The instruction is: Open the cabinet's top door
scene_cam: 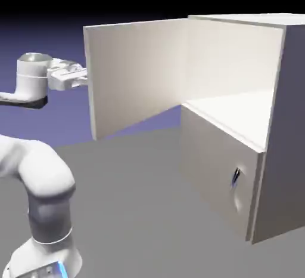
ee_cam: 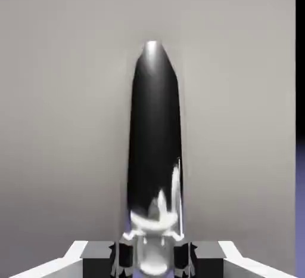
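At the exterior view's nine o'clock, white arm (scene_cam: 36,169) rising from the seven o'clock corner, bending up to a level wrist. Gripper (scene_cam: 85,79) pointing toward three o'clock, meeting the far face of the top door (scene_cam: 137,74) at its free edge; fingertips hidden behind the panel there. Top door swung wide open, standing as a flat light-grey panel from about ten o'clock to the picture's centre, hinged on the cabinet (scene_cam: 286,139) near twelve o'clock. Pale interior (scene_cam: 238,101) of the upper compartment exposed at one to two o'clock. Below it, at four o'clock, lower door (scene_cam: 217,169) shut, with a small dark handle (scene_cam: 236,176) on its front. Grey tabletop (scene_cam: 131,211) across six o'clock.

In the hand view, grey door surface filling nearly the whole frame, with a thin dark strip and a sliver of blue-violet backdrop at the three to four o'clock edge. Long dark metal door handle (ee_cam: 155,145) running from six o'clock up to a rounded tip just below twelve o'clock, glossy with white reflections low down. Grey fingers (ee_cam: 122,256) pressed in on the handle's base from both sides at six o'clock, pinching it.
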